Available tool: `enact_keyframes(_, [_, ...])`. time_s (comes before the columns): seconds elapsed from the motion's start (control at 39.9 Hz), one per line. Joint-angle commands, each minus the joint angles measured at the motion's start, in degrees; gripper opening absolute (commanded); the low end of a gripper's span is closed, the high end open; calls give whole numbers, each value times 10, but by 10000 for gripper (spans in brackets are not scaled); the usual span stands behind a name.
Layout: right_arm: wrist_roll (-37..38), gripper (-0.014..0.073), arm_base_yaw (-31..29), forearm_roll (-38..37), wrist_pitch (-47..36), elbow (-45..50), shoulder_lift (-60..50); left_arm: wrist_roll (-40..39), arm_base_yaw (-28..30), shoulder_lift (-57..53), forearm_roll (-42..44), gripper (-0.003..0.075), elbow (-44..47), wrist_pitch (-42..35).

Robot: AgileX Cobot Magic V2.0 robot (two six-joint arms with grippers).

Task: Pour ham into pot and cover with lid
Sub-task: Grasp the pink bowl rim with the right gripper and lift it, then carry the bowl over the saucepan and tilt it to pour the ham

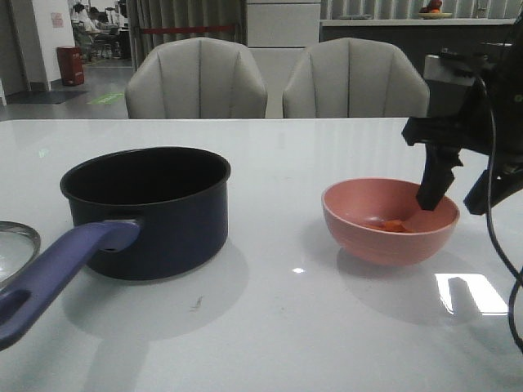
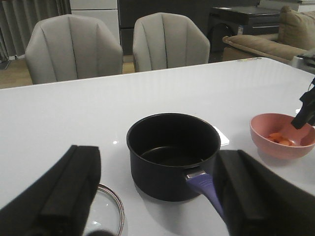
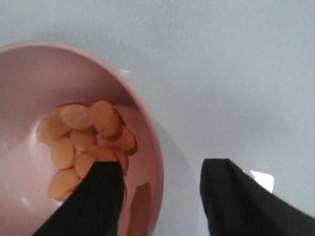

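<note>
Nearest the camera, the lid [image 1: 16, 243] lies flat at the left edge of the surface [image 1: 286, 327], only part of its glass and metal rim showing. It looks slick and breakable, so the knob would be the safe hold, though that is barely in view. The left gripper [image 2: 157, 196] hovers above it, jaws spread wide and empty. Just beyond sits the pot [image 1: 147, 208], upright and empty, its long handle [image 1: 57, 265] pointing toward us, likely the heaviest item here. Across to the right, well apart from the pot, the pink bowl [image 1: 391, 220] holds the ham [image 3: 83, 142], thin orange slices heaped loosely, light and ready to slide. The right gripper [image 3: 162, 196] straddles the bowl's wall, one jaw inside, one outside, not yet pinched. That rim is smooth and rigid, so a firm clamp looks wise. Two grey chairs [image 1: 196, 82] stand behind.
</note>
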Motion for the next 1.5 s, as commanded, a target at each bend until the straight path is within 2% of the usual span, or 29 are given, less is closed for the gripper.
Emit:
enact_keyframes(0.0, [-13,404,-1,20,-13,-27,-1,-2,-5,8,-3,511,-15,-43])
enact_keyframes(0.2, [-13,127,-1,24,-14,-46,36,-2,-5,8,-3,511,-15,-43])
enact_keyframes(0.5, [-13,139,-1,37,-43,-58,41,-2,-5,8,-3,511,-15,-43])
enact_keyframes(0.63, [-27,139,2,39,19,-87,40,-2,-5,8,-3,511,-15,-43])
enact_keyframes(0.78, [-65,139,44,39,58,-153,28,-2,-5,8,-3,511,-15,-43])
enact_keyframes(0.93, [-66,139,102,39,26,-209,2,-2,-5,8,-3,511,-15,-43])
enact_keyframes(1.25, [-126,139,228,38,-242,-210,-9,-2,-5,8,-3,511,-15,-43])
enact_keyframes(1.38, [-168,139,267,37,-407,-169,-9,-2,-5,8,-3,511,-15,-43])
enact_keyframes(1.48, [-201,139,292,28,-574,-126,0,-2,-5,8,-3,511,-15,-43])
